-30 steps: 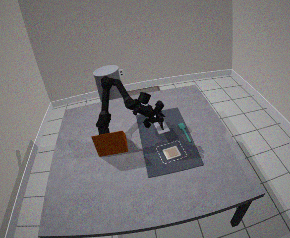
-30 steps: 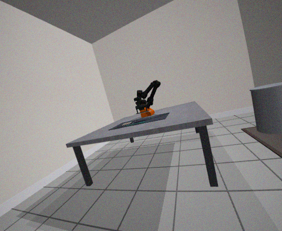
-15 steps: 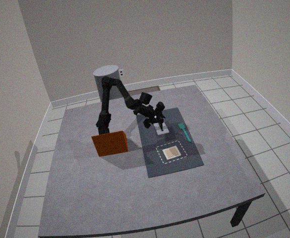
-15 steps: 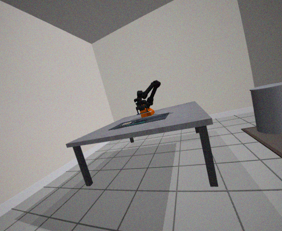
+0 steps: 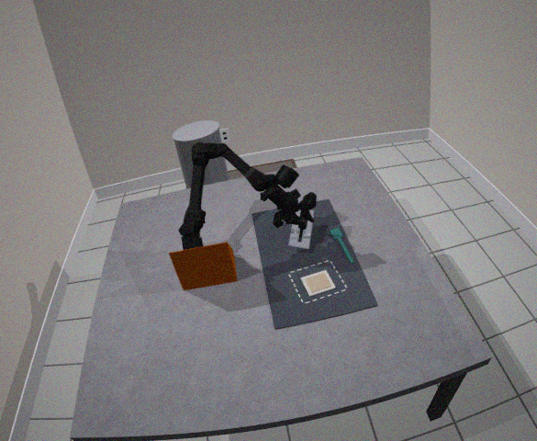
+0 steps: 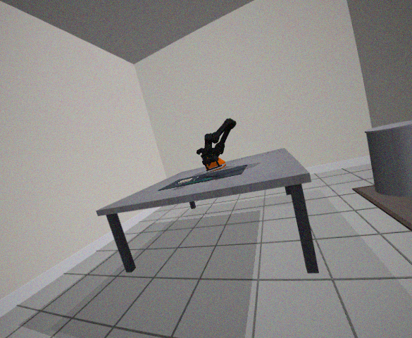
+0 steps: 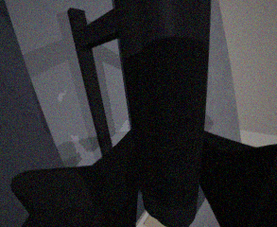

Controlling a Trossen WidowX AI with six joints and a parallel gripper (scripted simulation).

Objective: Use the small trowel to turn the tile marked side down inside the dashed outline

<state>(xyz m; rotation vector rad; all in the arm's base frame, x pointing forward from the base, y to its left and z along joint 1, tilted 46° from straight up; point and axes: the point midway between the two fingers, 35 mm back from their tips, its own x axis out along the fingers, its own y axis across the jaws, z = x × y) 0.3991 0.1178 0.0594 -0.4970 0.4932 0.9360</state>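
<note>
A beige square tile lies flat inside the white dashed outline on the dark mat. My gripper hangs over the far part of the mat and is shut on the small trowel, which has a dark handle and a light grey blade. The blade sits low over the mat, well behind the tile and apart from it. In the wrist view the dark handle fills the middle, between my fingers. I cannot tell which face of the tile is up.
A teal hand tool lies on the mat to the right of the trowel. An orange box stands on the table left of the mat, in front of the arm's base. A grey cylinder stands behind the table.
</note>
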